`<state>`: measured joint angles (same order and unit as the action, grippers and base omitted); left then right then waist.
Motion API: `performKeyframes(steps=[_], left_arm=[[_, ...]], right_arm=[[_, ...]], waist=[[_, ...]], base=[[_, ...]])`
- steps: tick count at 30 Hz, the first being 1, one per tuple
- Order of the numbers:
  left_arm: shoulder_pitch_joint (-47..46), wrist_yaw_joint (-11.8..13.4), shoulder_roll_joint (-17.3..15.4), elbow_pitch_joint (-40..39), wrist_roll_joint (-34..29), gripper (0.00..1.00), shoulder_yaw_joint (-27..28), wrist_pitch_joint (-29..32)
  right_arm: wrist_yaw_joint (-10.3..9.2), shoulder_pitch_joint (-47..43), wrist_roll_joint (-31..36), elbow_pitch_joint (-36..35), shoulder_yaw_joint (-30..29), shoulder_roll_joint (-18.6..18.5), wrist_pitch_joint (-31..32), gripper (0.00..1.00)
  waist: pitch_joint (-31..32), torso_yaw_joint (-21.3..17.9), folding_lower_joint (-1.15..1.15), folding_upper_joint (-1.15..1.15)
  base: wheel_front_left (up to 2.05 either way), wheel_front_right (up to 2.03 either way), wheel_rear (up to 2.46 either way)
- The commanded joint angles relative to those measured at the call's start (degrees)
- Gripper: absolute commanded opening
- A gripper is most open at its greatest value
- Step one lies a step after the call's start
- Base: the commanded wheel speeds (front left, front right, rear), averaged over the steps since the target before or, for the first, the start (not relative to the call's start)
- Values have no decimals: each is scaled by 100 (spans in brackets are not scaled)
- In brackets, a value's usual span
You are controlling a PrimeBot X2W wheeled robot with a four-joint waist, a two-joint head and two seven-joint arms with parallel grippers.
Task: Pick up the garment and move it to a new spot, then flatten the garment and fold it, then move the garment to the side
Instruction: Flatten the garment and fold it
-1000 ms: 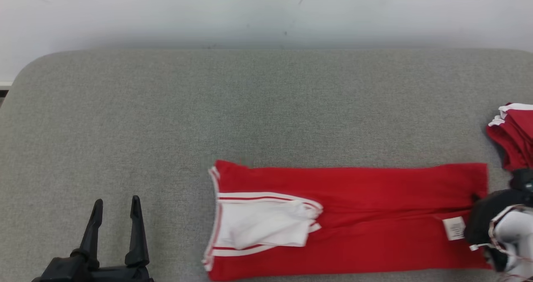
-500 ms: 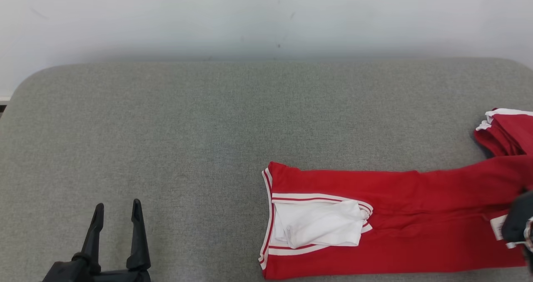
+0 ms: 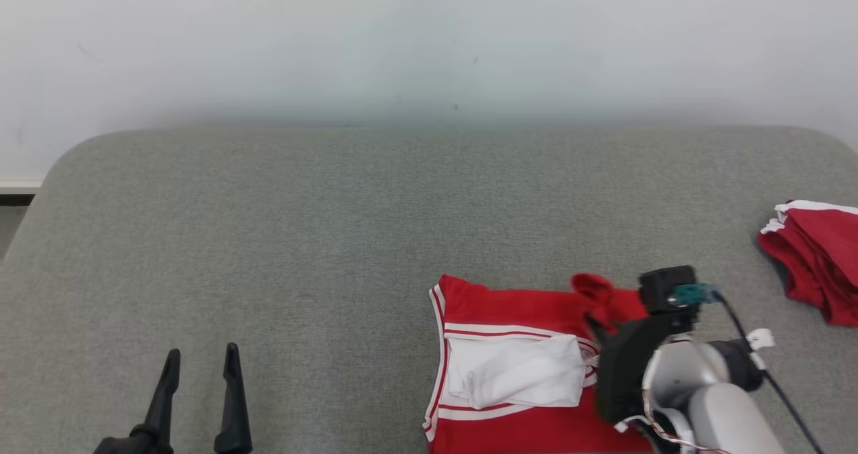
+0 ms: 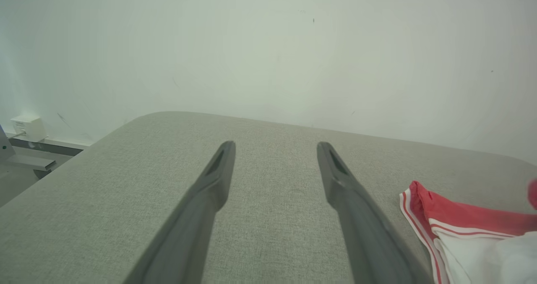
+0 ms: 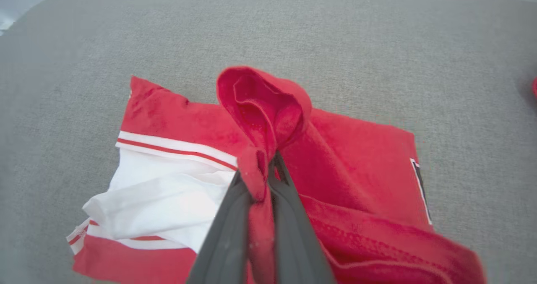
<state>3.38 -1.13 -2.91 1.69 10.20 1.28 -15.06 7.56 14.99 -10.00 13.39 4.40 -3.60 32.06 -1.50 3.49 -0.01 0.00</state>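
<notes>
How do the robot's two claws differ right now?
The left gripper is wide open and empty; the right gripper is shut on the red garment. The left points across the bare grey surface; the right holds a pinched fold raised above the cloth. Both have two long dark fingers.

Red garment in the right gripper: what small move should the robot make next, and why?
Probably carry the pinched bunch a little way toward the striped hem and lower it there. The right gripper is shut on a raised bunch of the red garment, held above the flat lower layer and short of that hem, so the fold looks unfinished.
</notes>
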Motion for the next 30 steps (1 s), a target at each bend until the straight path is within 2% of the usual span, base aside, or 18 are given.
performKeyframes(steps=[1, 13, 20, 21, 22, 27, 30], left_arm=[[64, -19, 3, 15, 32, 100, -42, -9], [-36, -85, 2, 121, 88, 100, -193, -9], [-150, -114, 3, 178, 122, 100, -222, -9], [-167, -109, 3, 183, 125, 100, -226, -9], [-177, -104, 2, 185, 131, 100, -222, -9], [-166, -78, 3, 198, 146, 100, -161, -9], [-120, -61, 1, 187, 158, 100, -79, -9]], right_arm=[[-15, 92, -122, 107, 157, 31, -33, 0], [-16, 940, -1280, 1494, 1358, 72, -642, 0], [-16, 1439, -1578, 2383, 1693, 71, -1055, 0], [-16, 1496, -1634, 2487, 1745, 72, -1110, 16], [-15, 1556, -1739, 2547, 1805, 75, -1184, 100], [-15, 1756, -2647, 2513, 2110, 71, -1548, 100], [-15, 1936, -2827, 2345, 2057, 61, -2232, 100]], waist=[[12, 77, 1, 0], [-67, 463, 1, 0], [-130, 582, 1, 0], [-134, 588, 1, 0], [-137, 590, 1, 0], [-129, 503, 1, 0], [-98, 395, 1, 0]], base=[[0, 0, 0], [0, 0, 0], [0, 0, 0], [0, 0, 0], [0, 0, 0], [0, 0, 0], [0, 0, 0]])
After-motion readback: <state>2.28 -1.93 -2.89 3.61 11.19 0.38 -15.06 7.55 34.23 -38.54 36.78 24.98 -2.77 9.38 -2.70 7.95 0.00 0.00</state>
